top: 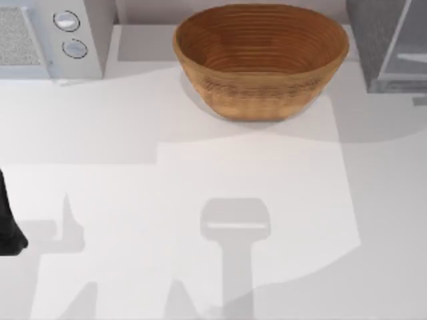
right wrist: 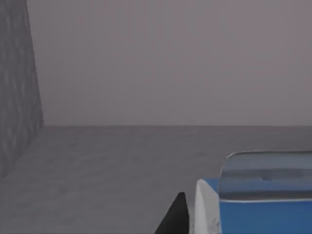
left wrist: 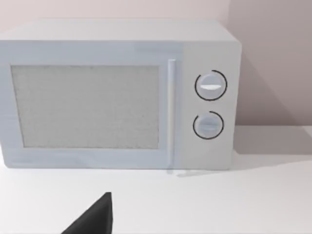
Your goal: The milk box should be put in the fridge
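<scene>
The milk box (right wrist: 265,219), blue with a white edge, shows close up in the right wrist view, standing on the fridge's grey inner floor (right wrist: 107,170). A dark part of my right gripper (right wrist: 175,219) sits right beside the carton; whether it touches it I cannot tell. The fridge's dark speckled wall (right wrist: 14,87) rises at one side. From above, the fridge (top: 373,47) stands at the table's far right corner with its pale inside showing. My left arm (top: 7,227) is parked at the table's left edge, and its gripper (left wrist: 95,219) faces the dialled box.
A big brown woven basket (top: 260,60) stands at the back middle of the table. A pale grey box with two round dials (top: 70,33) (left wrist: 122,92) occupies the back left corner. Arm shadows fall across the white tabletop (top: 200,167).
</scene>
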Controlling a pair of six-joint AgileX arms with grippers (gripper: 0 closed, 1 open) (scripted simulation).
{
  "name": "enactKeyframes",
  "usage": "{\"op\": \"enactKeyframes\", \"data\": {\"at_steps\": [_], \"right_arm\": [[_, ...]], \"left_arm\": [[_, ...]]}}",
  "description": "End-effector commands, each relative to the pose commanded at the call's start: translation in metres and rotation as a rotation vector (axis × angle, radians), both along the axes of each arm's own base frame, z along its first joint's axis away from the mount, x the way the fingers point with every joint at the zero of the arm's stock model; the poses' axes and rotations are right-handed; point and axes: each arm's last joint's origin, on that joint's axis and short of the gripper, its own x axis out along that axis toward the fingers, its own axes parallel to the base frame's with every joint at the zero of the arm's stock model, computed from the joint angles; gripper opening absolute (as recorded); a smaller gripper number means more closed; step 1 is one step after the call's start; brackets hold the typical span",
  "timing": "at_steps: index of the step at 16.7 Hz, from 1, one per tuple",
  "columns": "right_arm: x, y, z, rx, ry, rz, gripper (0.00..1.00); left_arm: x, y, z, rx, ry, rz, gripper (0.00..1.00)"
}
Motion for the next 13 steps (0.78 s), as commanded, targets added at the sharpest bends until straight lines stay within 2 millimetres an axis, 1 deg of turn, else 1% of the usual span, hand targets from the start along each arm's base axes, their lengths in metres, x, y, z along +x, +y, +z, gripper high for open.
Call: {"op": "enactKeyframes", "data": {"at_steps": [3, 8, 11, 13], "right_arm": [[0.022, -0.002, 0.007, -0.004, -0.022, 0.0, 0.0], [0.071, -0.005, 0.018, -0.008, -0.033, -0.004, 0.0], [0.095, -0.003, 0.019, -0.004, -0.016, -0.004, 0.0], [0.106, -0.002, 0.018, -0.001, -0.001, -0.004, 0.0]], "left_arm": [[0.0, 0.0, 0.0, 0.0, 0.0, 0.0, 1.0], [0.0, 0.0, 0.0, 0.0, 0.0, 0.0, 1.0], [0.0, 0.0, 0.0, 0.0, 0.0, 0.0, 1.0], [0.0, 0.0, 0.0, 0.0, 0.0, 0.0, 1.0]]}}
